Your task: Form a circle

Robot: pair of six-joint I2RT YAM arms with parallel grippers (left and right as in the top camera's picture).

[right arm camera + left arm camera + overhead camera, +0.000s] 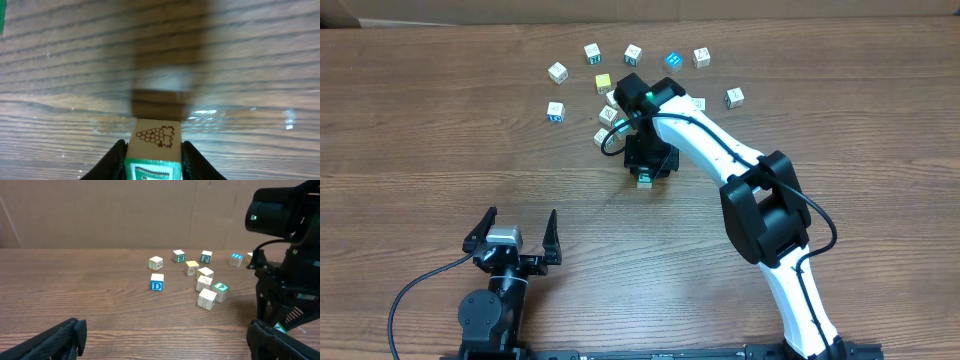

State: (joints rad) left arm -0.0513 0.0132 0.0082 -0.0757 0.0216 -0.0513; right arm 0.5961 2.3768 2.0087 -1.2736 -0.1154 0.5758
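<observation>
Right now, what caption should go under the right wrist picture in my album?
The right gripper pinches a grape-picture cube over the wooden table.

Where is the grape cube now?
The whitish grape-picture cube is between the right gripper's fingers, bottom centre of right wrist view, near the tight cube cluster.

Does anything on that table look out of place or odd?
Only one thing: a grape-picture cube sits clamped in the right hand, apart from the other cubes scattered further back. Nothing looks damaged.
</observation>
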